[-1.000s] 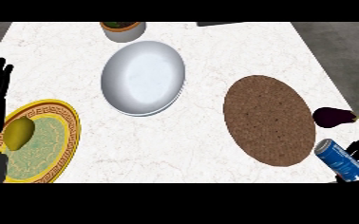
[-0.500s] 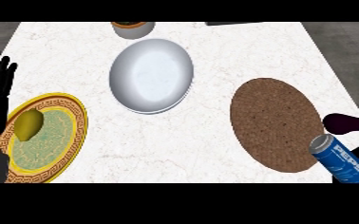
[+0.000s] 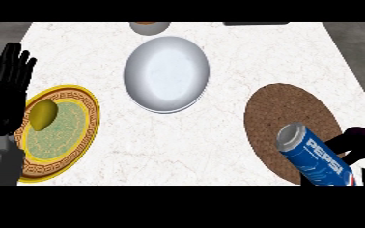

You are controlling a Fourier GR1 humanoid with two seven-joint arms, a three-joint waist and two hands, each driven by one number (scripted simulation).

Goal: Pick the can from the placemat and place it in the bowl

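Blue and tilted, the can (image 3: 315, 158) is over the near part of the brown placemat (image 3: 291, 125) in the head view, grasped by the right robot hand (image 3: 351, 143), of which only dark fingers show. The white bowl (image 3: 167, 73) is well apart across the surface (image 3: 235, 48). The tilted can could slip during the carry, or strike the bowl's rim. The left robot hand (image 3: 14, 84) rests released at the left edge, beside the yellow plate (image 3: 60, 133). The can's lower end is cut off.

White "PEPSI" lettering on the blue can (image 3: 314, 158), no other readable text
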